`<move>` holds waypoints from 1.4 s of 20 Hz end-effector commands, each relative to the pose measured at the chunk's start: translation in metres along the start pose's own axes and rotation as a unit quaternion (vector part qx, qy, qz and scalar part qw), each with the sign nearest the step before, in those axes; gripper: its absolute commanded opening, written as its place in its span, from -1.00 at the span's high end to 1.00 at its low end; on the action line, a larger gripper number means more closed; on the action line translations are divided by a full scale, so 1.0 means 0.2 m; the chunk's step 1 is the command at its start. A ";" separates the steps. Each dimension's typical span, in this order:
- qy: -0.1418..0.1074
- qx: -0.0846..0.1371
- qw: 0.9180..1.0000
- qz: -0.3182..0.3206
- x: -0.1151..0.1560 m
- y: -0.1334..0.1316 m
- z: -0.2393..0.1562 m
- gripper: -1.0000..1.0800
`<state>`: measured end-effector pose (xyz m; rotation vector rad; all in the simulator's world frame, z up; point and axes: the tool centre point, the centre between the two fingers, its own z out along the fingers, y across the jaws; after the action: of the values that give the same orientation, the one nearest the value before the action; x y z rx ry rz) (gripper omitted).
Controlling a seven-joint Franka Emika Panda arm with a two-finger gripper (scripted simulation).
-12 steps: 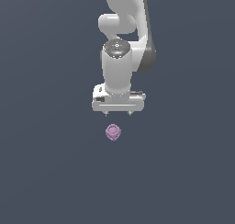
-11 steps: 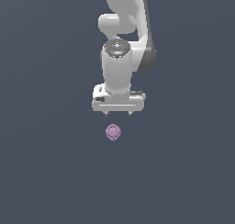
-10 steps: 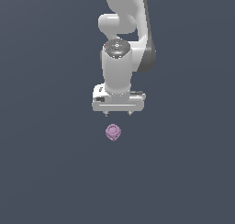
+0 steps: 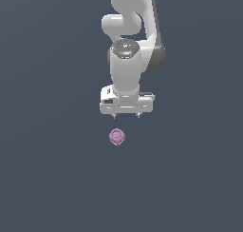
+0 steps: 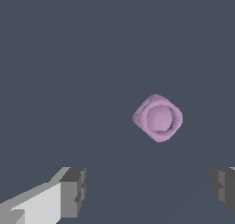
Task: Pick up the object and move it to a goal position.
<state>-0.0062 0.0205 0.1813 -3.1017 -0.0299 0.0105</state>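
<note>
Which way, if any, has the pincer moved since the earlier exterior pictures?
Slightly to the right and up. In the exterior view the pincer hangs just above the purple object with a slightly larger gap than before, and the object lies at the same spot on the floor.

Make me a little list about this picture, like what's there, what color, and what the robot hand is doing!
thing: small knobbly lump
color: pale purple-pink
shape: rounded, with a ring-like bump on its face
where: on the plain dark grey floor, nothing else near it
tool: white, open, fingers spread wide
touching: no, the tool is apart from the lump
held: not yet
</note>
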 end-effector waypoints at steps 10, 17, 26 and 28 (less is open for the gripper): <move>0.000 0.000 0.999 0.035 0.02 0.02 0.04 -0.92; 0.001 -0.002 0.995 0.104 0.05 0.06 0.13 -0.92; 0.004 -0.008 0.973 0.231 0.09 0.15 0.29 -0.92; 0.005 -0.010 0.967 0.256 0.10 0.17 0.32 -0.92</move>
<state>0.0130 -0.0069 0.1201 -3.0408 0.7069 0.0131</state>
